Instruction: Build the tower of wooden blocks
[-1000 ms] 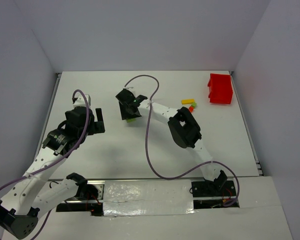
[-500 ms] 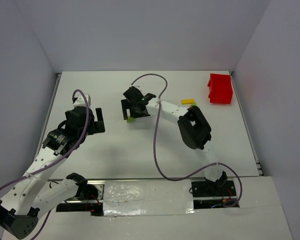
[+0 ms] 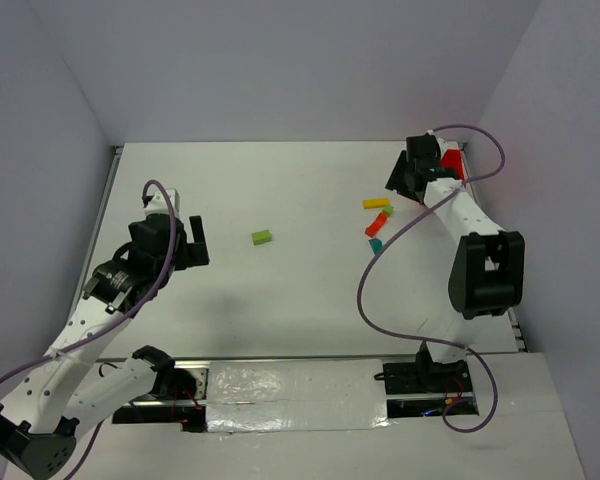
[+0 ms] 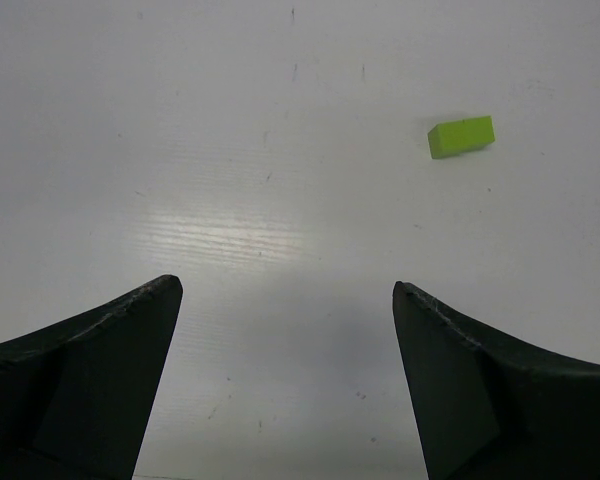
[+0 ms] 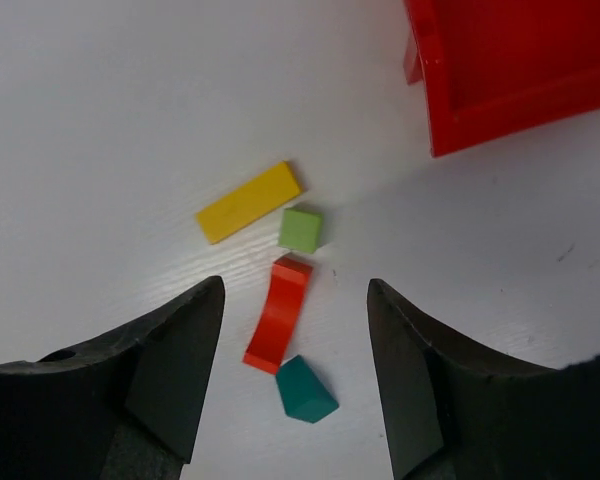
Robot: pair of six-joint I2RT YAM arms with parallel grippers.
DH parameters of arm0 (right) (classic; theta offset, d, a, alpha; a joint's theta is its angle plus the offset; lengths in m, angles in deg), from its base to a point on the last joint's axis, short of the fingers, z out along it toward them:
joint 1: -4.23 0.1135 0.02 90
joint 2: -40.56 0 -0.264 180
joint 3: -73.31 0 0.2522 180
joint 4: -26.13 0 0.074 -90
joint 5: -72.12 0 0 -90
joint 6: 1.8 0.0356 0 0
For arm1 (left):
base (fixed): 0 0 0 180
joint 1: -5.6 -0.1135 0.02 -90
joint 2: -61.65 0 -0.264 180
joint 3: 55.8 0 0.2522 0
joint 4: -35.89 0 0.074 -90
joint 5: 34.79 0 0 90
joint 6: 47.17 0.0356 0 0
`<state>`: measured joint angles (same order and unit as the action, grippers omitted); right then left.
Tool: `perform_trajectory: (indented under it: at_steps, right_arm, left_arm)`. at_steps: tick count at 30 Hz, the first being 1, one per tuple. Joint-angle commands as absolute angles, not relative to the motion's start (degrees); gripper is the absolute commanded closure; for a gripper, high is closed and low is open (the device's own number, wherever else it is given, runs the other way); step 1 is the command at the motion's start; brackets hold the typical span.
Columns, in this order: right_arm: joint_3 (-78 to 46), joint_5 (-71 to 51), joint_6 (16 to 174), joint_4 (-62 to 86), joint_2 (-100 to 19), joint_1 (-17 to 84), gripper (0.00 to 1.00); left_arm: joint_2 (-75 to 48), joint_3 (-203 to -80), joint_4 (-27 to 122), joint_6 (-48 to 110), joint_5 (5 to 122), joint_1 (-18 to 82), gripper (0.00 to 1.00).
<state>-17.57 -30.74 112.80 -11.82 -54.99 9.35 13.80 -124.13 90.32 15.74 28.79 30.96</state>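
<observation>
The wood blocks lie flat and loose on the white table, none on top of another. At the right are a yellow bar [image 5: 248,202], a small green cube [image 5: 300,229], a curved red piece [image 5: 279,313] and a teal wedge [image 5: 305,389]. My right gripper [image 5: 295,290] hangs above them, open, with nothing held; in the top view the right gripper [image 3: 405,180] is beside the bin. A lone green block [image 3: 262,237] [image 4: 461,136] lies mid-table. My left gripper [image 3: 198,242] [image 4: 285,286] is open wide and empty, to the left of that block.
A red plastic bin [image 3: 441,178] [image 5: 520,60] stands at the far right, close to the block cluster. White walls bound the table on three sides. The right arm's purple cable [image 3: 365,290] loops over the table's right half.
The right gripper let go of the green block mid-table and swung right to above the block cluster by the red bin. The left arm has not moved.
</observation>
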Motion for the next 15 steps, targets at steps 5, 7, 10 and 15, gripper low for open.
perform_trajectory:
  at_steps: [5,7,10,15]
  right_arm:
    - [-25.1,-30.2,110.2,-15.6,-64.3,9.1,0.33]
    - [-26.7,-31.1,110.1,-16.5,-67.0,8.9,0.33]
    - [-28.2,-30.3,109.9,-16.9,-69.8,8.7,0.33]
    - [-31.1,-29.5,109.8,-18.5,-74.4,8.6,0.35]
  left_arm:
    - [13.8,-124.1,88.6,16.6,28.8,30.5,0.01]
    - [13.8,-124.0,88.6,16.6,28.7,30.6,0.01]
    - [13.8,-124.0,88.6,16.6,28.8,30.6,0.00]
    - [13.8,-124.0,88.5,16.6,28.8,30.6,0.01]
